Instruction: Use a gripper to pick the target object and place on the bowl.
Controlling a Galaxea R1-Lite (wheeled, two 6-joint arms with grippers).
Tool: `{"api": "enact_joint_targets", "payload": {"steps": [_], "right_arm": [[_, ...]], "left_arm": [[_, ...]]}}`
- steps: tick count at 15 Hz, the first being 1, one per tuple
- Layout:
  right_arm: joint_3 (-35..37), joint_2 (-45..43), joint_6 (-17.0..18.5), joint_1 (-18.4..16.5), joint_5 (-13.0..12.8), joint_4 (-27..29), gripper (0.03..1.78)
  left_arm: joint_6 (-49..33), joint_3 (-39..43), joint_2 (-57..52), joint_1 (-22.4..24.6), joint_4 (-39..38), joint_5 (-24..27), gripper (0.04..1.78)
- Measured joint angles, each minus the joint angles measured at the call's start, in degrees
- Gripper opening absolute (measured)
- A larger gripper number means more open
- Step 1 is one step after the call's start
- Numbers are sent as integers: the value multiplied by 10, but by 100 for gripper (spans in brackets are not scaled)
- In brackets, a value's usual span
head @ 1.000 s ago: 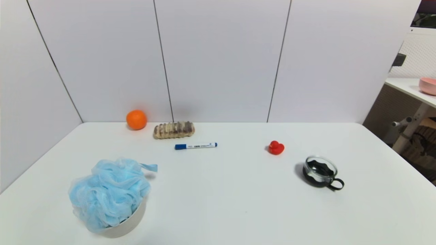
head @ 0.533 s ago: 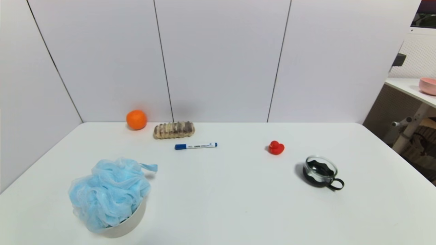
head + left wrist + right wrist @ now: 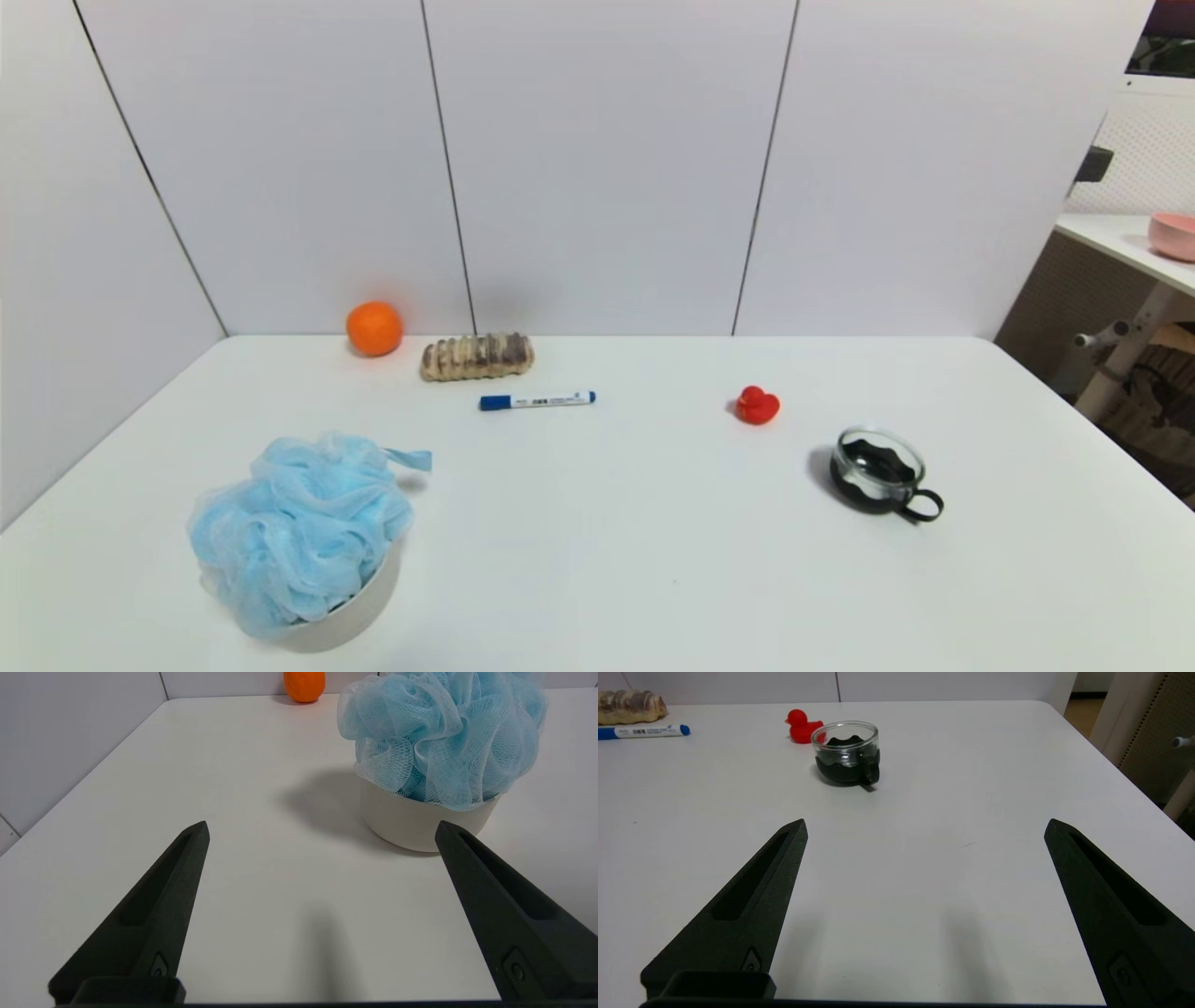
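The fluffy light blue mesh pouf (image 3: 299,530) sits in the beige-grey bowl (image 3: 359,616) at the table's front left, spilling over the rim, its ribbon loop sticking out to the right. In the left wrist view the pouf (image 3: 444,737) fills the bowl (image 3: 416,821). My left gripper (image 3: 322,830) is open and empty, low over bare table, short of the bowl. My right gripper (image 3: 924,828) is open and empty over bare table, short of the glass cup. Neither gripper shows in the head view.
An orange (image 3: 374,328), a bread roll (image 3: 477,357) and a blue marker (image 3: 538,400) lie near the back wall. A red rubber duck (image 3: 757,405) and a glass cup with a black handle (image 3: 879,470) stand on the right. A pink bowl (image 3: 1173,234) sits on a side table.
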State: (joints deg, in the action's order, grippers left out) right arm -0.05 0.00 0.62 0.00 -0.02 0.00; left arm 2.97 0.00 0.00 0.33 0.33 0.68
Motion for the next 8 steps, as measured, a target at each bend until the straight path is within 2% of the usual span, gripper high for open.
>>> {"api": "enact_joint_targets", "payload": {"steps": [8], "right_arm": [[0, 0, -4, 0, 1, -1, 175]], "left_arm": [[0, 0, 0, 0, 0, 0, 171]]}}
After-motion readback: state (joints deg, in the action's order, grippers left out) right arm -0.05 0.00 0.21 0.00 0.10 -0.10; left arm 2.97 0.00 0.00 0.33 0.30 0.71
